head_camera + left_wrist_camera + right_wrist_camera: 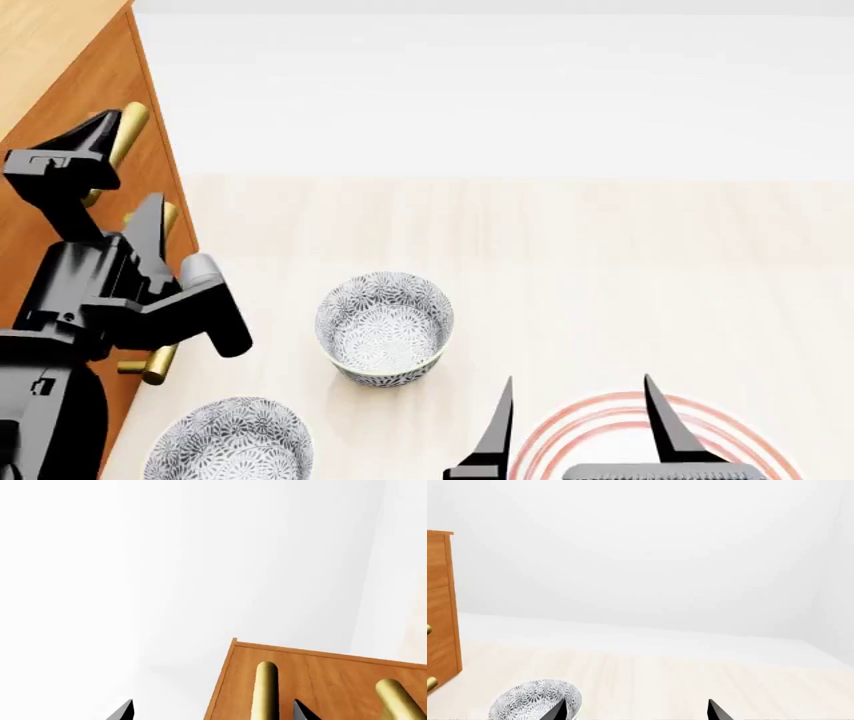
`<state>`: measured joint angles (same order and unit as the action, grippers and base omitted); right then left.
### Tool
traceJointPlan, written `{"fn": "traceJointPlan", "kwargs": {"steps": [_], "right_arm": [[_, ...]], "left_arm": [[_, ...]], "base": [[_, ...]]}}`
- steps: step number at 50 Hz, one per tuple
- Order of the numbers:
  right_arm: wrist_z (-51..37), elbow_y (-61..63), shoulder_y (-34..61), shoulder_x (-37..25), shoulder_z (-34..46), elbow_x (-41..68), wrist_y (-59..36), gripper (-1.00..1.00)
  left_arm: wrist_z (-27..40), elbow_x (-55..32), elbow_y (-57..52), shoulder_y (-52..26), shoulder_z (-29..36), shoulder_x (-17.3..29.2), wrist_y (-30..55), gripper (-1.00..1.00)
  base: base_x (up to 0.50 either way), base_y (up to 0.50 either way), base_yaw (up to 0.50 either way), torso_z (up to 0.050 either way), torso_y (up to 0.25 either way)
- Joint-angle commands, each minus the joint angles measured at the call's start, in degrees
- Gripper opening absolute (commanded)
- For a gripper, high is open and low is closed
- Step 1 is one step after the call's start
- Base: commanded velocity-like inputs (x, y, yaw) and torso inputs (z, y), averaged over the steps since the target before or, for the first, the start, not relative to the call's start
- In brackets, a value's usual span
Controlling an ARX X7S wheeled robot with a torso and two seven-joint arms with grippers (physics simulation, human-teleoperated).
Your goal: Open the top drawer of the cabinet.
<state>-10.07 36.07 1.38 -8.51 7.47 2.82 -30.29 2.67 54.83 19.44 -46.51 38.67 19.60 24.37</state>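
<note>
The cabinet [54, 120] stood at the left edge of my head view, its orange-brown front turned toward the pale wood desk [601, 270]. The top drawer [87, 105] appeared flush with the fronts below it, though my left arm hid much of the face. My left gripper [83, 150] was level with that drawer's brass handle [127, 125], with one finger lying across the bar; whether the jaws were clamped on it or merely beside it, I could not tell.

My left wrist view showed what the head view did not: the handle [265, 690] ran just beside one dark fingertip, with the other fingertip well apart, and a second brass bar [399, 700] sat near the frame edge.

My right gripper [581, 425] hung low over a red-ringed plate [601, 420], jaws apart and holding nothing. That plate showed in the head view only.

Two patterned bowls sat on the desk: one [384, 325] near the centre, another [230, 440] closer to the cabinet. My right wrist view caught a single bowl [534, 700].

No legible writing or marking was found on any item.
</note>
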Motion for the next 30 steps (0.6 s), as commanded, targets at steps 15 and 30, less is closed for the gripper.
{"fn": "traceJointPlan", "kwargs": {"steps": [15,30], "right_arm": [[-1.1,-1.0,0.0,-0.9,0.2,1.5,0.9,1.0],[-1.8,-1.2,-0.2,-1.4,1.1,1.6,1.2,1.0]], "left_arm": [[6.1,-3.8,15.8,-2.7,-0.7,-1.5,-3.5,1.0],[6.5,-2.9,16.1,-2.9,-1.3,-1.4,-0.4,-1.0]], "base": [[0.0,0.0,0.0,0.0,0.0],[0.0,0.0,0.0,0.0,0.0]]}}
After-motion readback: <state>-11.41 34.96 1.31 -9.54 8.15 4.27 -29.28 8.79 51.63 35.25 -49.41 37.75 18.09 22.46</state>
